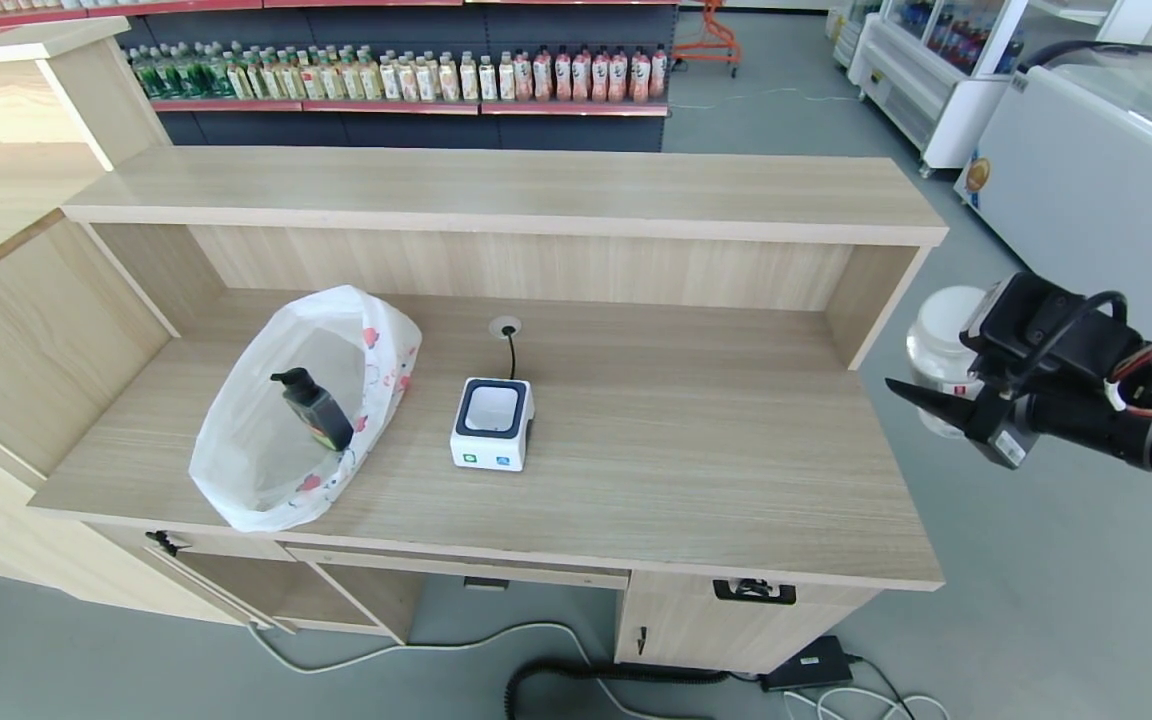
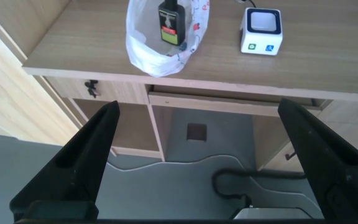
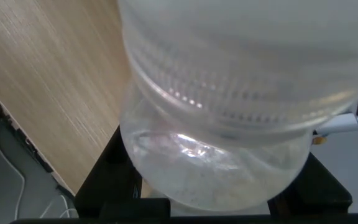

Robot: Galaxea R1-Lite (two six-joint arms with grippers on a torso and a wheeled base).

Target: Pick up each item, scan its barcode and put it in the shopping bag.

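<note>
R gripper (image 1: 936, 402) clenched on clear jar (image 1: 939, 335), off counter's (image 1: 686, 460) right end, not yet at scanner (image 1: 492, 422) mid-counter. Pump bottle (image 1: 316, 408) already in shopping bag (image 1: 256, 480) at left. L gripper (image 2: 197, 107) released, empty, out past counter's near edge. To do, I reckon: scan jar, bag it

A shop: checkout counter (image 1: 636, 480), drinks shelves (image 1: 396, 75) (bottles in rows), chest freezers (image 1: 1086, 170).
</note>
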